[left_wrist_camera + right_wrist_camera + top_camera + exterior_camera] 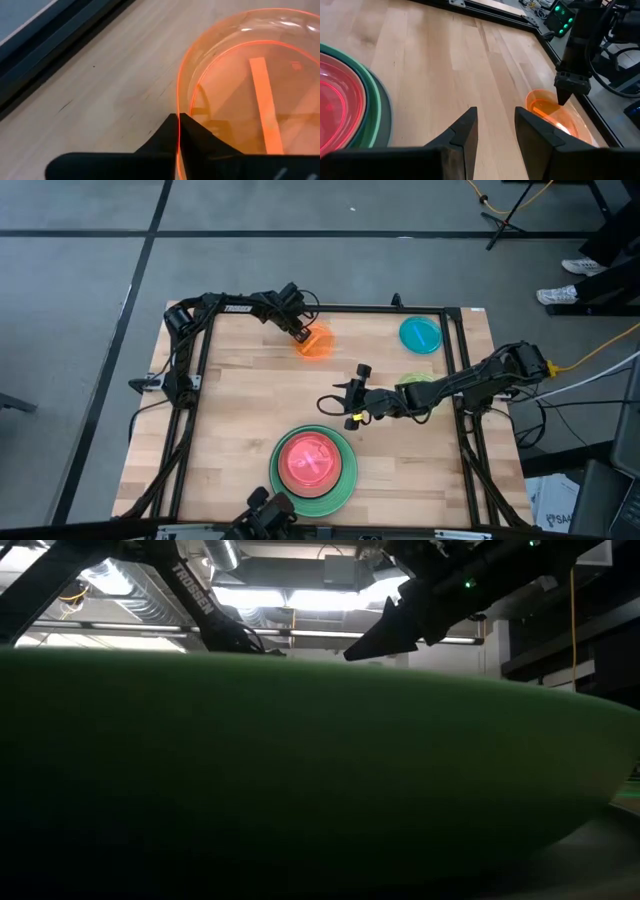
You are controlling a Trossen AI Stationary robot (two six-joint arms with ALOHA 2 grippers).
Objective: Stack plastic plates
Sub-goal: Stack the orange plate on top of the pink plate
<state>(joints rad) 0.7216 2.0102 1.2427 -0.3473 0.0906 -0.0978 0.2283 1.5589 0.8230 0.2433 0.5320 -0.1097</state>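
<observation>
The small orange plate (316,344) lies near the table's far edge, with my left gripper (300,333) shut on its rim. My right gripper (495,127) hangs open and empty over the table's middle (350,402), well short of the orange plate (555,114). A stack sits at the near edge: a pink plate (308,461) in a dark teal one, in a large light green one (340,490). The blue plate (420,334) lies at the far right. The lime plate (416,383) shows partly under my right arm. Grey and brown plates are out of view. My left gripper pinches the orange plate's rim (178,112) on its far-left side, one finger inside the plate and one outside. The fingers (566,90) come from above, pointing down. The plate's bottom appears to rest on the table.
The light green plate's wall (300,770) fills the low view, with both arms above it. A black frame (455,350) runs around the table. Bare wood (240,400) lies on the left half, between the orange plate and the stack.
</observation>
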